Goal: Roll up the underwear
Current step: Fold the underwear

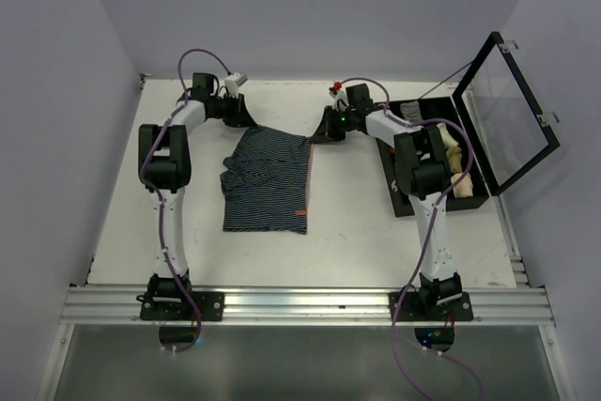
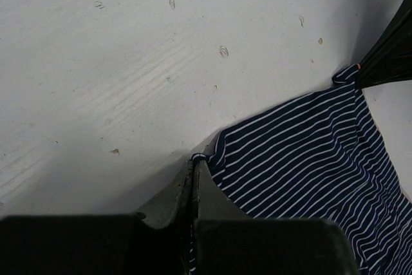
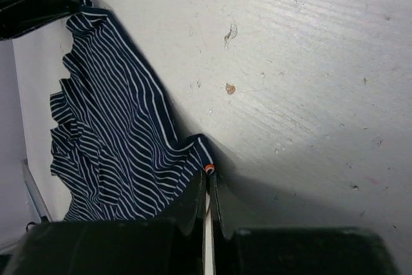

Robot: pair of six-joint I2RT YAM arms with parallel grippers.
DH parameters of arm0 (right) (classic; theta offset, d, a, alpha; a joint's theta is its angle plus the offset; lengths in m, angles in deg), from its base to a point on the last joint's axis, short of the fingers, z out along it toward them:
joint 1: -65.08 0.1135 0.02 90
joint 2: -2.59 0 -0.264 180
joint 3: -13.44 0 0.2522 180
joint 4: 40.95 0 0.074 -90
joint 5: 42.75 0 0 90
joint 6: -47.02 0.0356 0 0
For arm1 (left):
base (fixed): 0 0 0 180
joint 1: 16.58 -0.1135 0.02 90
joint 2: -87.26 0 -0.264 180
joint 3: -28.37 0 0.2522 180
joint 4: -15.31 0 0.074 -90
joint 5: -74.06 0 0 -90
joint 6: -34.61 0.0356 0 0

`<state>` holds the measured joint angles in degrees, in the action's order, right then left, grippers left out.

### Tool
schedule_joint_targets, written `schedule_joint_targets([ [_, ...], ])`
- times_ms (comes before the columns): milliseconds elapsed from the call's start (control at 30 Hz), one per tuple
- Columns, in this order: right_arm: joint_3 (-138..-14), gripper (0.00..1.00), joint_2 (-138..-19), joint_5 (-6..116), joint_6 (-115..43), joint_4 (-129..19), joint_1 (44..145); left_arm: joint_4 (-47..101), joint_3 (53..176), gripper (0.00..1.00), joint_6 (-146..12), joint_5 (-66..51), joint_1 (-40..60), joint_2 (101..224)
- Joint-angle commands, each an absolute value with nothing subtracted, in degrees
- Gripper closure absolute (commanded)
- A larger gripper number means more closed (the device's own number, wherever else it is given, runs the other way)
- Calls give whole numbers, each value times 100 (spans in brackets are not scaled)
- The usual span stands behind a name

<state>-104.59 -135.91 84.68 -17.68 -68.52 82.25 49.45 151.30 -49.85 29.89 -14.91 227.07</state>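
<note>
The underwear (image 1: 268,178) is dark blue with thin white stripes and lies flat on the white table, an orange tag at its near right corner. My left gripper (image 1: 246,123) is shut on its far left corner; the left wrist view shows that gripper (image 2: 195,161) with the fabric's edge (image 2: 309,152) pinched between its tips. My right gripper (image 1: 317,134) is shut on the far right corner. In the right wrist view, that gripper (image 3: 210,173) has the striped cloth (image 3: 109,140) and an orange-stitched hem clamped between its tips.
An open black case (image 1: 474,190) with a clear lid (image 1: 507,115) stands at the right, holding pale rolled items (image 1: 458,161). The table (image 1: 357,232) ends in a metal rail (image 1: 300,302) at the near edge. Walls close in at the left and back.
</note>
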Motion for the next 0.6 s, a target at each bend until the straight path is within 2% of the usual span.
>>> schedule_joint_targets([
  [0,-10859,100,-13769,8442,-2196,-6922,8161,4691,15331,100,-5135,3302,-1631,22754],
  [367,-11598,100,-13462,9110,-2671,-6570,8073,4261,15815,100,-5048,3495,-1956,22438],
  [467,-11502,100,-13260,9408,-2856,-6561,8081,4409,15692,100,-4723,3758,-2000,22183],
  [567,-11133,100,-12883,9716,-3346,-6587,8125,4577,15052,100,-4196,4127,-2009,21587],
])
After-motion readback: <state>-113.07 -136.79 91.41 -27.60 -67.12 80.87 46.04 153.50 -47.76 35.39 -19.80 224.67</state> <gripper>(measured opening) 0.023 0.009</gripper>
